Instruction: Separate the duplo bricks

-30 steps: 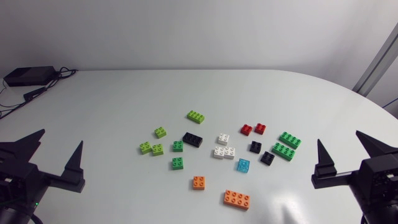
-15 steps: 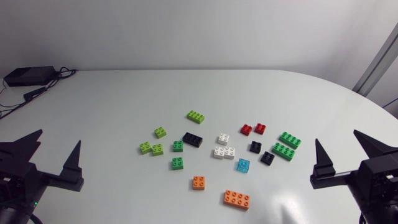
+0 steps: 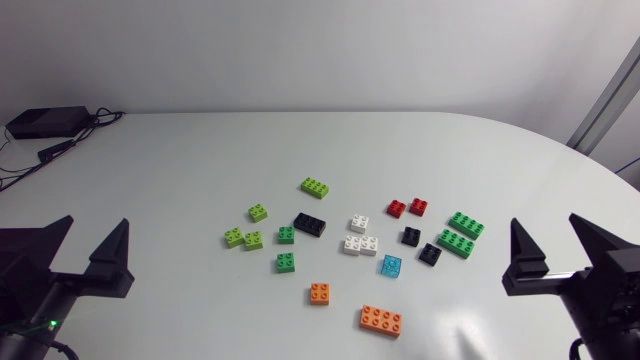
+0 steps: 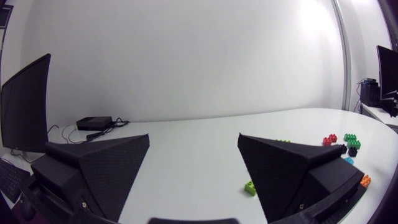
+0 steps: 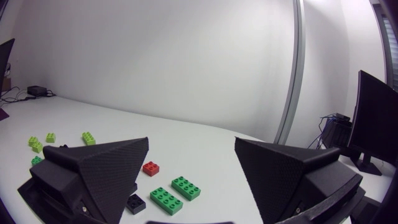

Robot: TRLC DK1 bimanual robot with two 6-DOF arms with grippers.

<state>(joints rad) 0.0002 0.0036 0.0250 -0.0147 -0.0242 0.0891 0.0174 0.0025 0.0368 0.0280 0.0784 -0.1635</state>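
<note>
A white table [image 3: 200, 160] fills the head view, with my arms at its near corners. My left gripper [image 3: 97, 222] and right gripper [image 3: 545, 220] have their fingers spread wide and hold nothing. The bricks lie scattered mid-table between the grippers, studs up, some just beside one another. I judge them light, rigid and smooth-sided, so likely to slip. They are best pinched across the narrow width, on the flat long sides. The long orange brick [image 3: 381, 319] lies nearest me, its long axis roughly crosswise. Two dark green bricks [image 3: 466, 224] slant side by side. The small blue brick [image 3: 392, 266] sits alone.
</note>
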